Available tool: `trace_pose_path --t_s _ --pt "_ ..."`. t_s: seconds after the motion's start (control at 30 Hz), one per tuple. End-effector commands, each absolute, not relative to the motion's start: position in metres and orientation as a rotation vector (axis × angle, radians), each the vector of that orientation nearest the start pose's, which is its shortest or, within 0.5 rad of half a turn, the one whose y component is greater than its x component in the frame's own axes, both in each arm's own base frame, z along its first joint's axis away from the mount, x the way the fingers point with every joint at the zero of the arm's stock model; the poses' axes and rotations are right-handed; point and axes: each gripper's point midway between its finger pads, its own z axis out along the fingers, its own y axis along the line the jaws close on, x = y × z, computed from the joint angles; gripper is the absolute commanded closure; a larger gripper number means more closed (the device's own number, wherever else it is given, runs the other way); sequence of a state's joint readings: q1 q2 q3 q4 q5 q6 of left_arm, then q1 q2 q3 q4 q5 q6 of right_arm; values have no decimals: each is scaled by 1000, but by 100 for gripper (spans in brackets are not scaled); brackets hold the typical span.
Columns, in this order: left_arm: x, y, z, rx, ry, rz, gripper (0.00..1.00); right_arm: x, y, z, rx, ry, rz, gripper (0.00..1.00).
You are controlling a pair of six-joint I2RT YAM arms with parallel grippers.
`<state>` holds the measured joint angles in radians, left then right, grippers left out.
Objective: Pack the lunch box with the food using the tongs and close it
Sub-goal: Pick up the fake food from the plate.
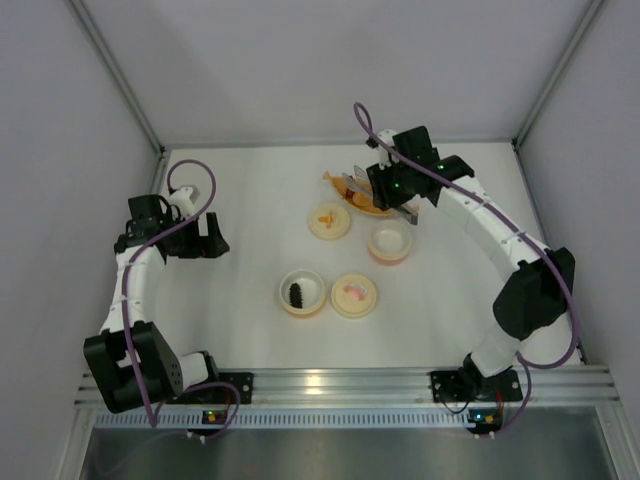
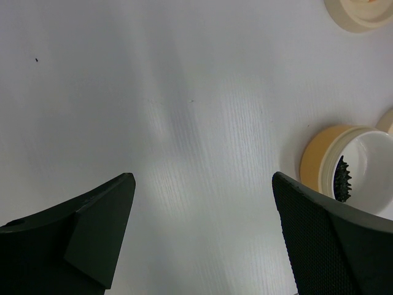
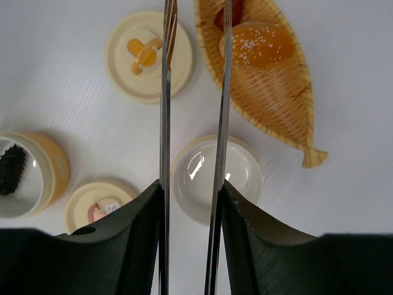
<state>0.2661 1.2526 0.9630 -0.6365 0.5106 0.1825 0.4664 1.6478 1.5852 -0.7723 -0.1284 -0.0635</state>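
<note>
My right gripper (image 3: pixel 191 187) is shut on the grey metal tongs (image 3: pixel 164 92), one thin arm against each finger. It hovers near the orange boat-shaped dish (image 3: pixel 276 98). The tongs (image 1: pixel 352 184) stand partly spread, and their tips run off the top of the right wrist view. An orange-brown lump (image 3: pixel 256 45) and a dark red piece (image 3: pixel 228 13) lie in the dish. A black ridged piece (image 3: pixel 11 169) sits in one round lunch box bowl (image 1: pixel 302 292). A second bowl (image 3: pixel 218 175) holds nothing. My left gripper (image 2: pixel 202 178) is open above bare table at the left.
Two round cream lids lie flat on the table, one with a yellow motif (image 1: pixel 330 221) and one with a pink motif (image 1: pixel 354 295). The bowl with the black piece (image 2: pixel 319 160) stands just right of my left gripper. White walls close in three sides.
</note>
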Motion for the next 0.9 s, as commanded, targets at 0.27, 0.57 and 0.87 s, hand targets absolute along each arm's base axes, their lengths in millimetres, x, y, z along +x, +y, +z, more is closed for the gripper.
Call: trace_pose_path --t_s 0.27,0.57,0.87 --pt "317 2 155 125 2327 -435 2 451 211 210 -420 2223 268 61" --pt "317 2 151 125 2330 -443 2 466 215 191 -358 2254 265 62" --pt "317 2 146 122 2338 -443 2 468 229 174 -359 2294 335 63"
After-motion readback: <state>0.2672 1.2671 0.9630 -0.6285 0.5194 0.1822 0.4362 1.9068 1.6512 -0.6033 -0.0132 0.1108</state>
